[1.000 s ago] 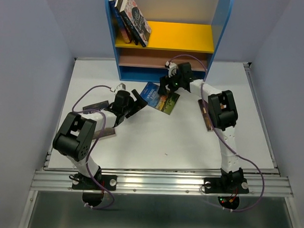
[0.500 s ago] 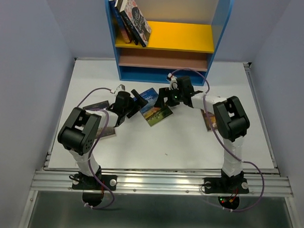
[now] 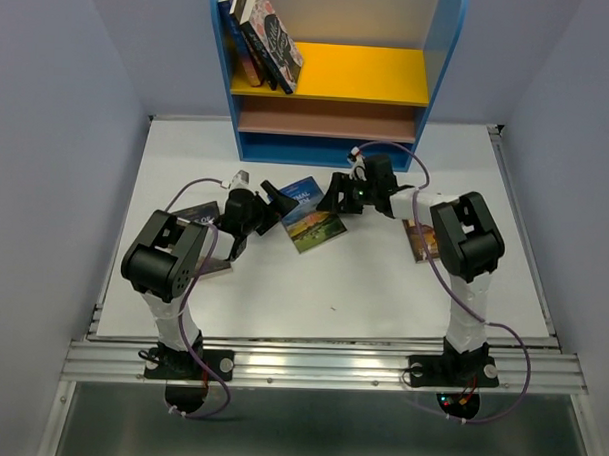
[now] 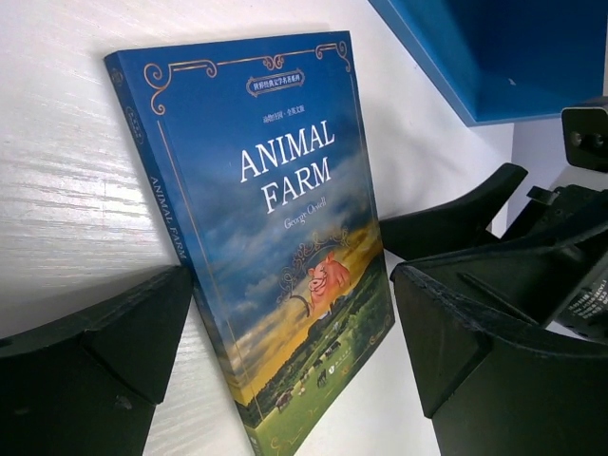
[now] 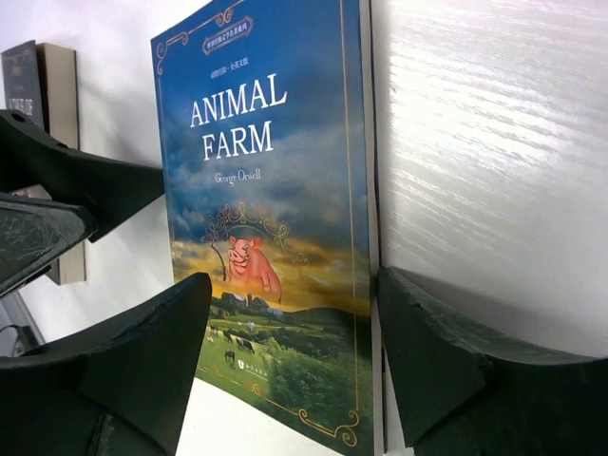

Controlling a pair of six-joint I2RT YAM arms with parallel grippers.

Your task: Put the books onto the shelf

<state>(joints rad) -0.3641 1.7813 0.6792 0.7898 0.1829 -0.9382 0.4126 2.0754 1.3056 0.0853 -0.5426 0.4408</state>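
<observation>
Top external: Animal Farm paperback [image 3: 310,220] lies flat, cover up, near the middle of the tabletop [image 3: 333,279], a little toward 12 o'clock and skewed. The shelf [image 3: 446,53] stands at 12 o'clock, and several books [image 3: 261,36] already lean against the 9 o'clock end of its yellow upper board [image 3: 360,75]. The brown lower board [image 3: 328,117] is bare where visible.

Left pincer [image 3: 282,200] sits low at the book's 10 o'clock corner, fingers spread fully wide and holding nothing. Left wrist view: the book's end lies between the two fingers, and I see no contact.

Right pincer [image 3: 334,197] sits low at the book's 2 o'clock edge, facing the left one. Right wrist view: fingers are apart and moderately wide. One is against the page edge and the other hangs over the cover. I see no clamp.

Two more books remain on the tabletop. A dark book [image 3: 197,216] lies at 9 o'clock beside the left arm, and an orange-brown book [image 3: 420,242] at 3 o'clock beside the right arm.

Judgement: a thin paperback lying flat offers no face to grip from above, hence the low approach from the sides. The left pincer probably serves as a backstop so the book cannot slide while the right works on an edge. Risk: the book may skate or pivot on the smooth tabletop. Task is partly done, with three books still off the shelf.
</observation>
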